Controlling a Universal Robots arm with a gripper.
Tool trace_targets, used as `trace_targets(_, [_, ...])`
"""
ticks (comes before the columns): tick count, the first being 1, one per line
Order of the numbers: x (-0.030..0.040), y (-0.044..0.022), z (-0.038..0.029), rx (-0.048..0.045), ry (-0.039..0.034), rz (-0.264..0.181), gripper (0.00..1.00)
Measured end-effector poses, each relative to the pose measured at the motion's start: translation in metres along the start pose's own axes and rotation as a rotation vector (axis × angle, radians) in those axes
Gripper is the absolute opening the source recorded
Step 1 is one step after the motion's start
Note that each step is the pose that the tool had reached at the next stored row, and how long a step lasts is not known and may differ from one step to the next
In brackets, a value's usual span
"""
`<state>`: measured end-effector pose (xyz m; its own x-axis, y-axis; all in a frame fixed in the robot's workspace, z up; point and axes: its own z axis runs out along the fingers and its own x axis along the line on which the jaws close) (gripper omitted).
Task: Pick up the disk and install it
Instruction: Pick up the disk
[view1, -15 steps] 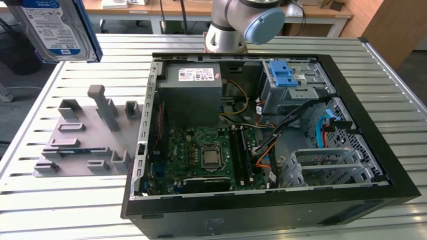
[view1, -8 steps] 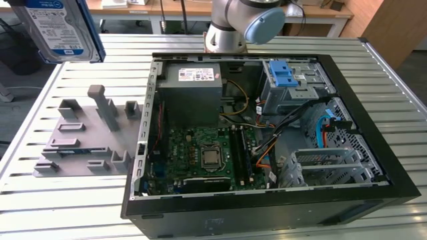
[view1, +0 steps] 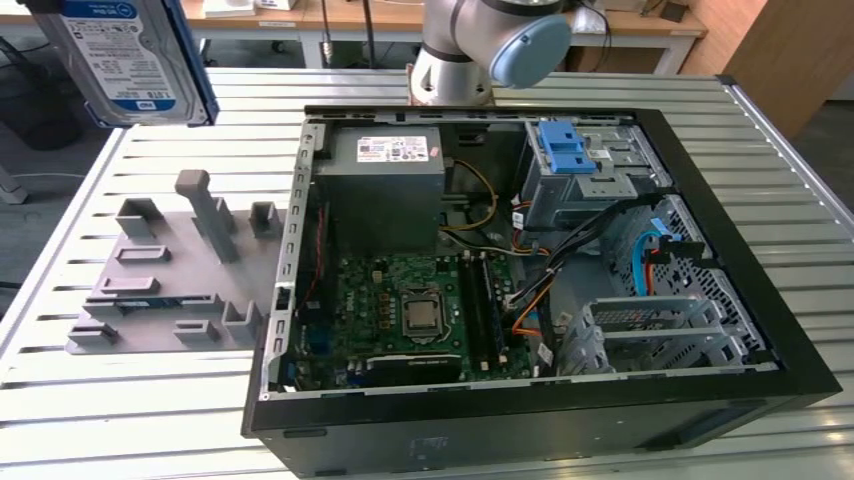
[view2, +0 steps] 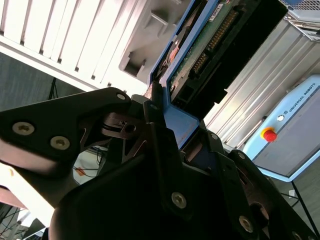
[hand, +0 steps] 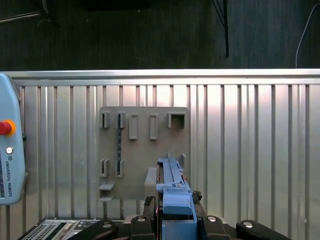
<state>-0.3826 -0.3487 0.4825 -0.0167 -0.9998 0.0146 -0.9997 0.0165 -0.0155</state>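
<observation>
On the slatted metal table the biggest thing is the open computer case, lying on its side with the lid off so the insides show. Its grey drive cage, the one with the blue latch on top, sits at the far corner toward the exterior view's right. Just beside the case, on the exterior view's left, there's a grey plastic rack with a bunch of slots, and none of them seems to have a drive in it.

The disk isn't on the table at all. It's up in the air at the exterior view's left, label side to the camera. In the first wrist view it hangs edge-on over the rack, roughly above the rack's near edge, so it's well apart from the drive cage, with the case off to one side of it.

The pincer is clenched on the disk's blue carrier frame at one short end. So the disk's long axis runs straight out from the pincer, circuit board side showing in the second wrist view.
</observation>
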Motion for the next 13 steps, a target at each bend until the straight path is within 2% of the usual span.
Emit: trace_targets(13, [0.0048, -0.0126, 0.0003, 0.0, 0.0, 0.0, 0.37])
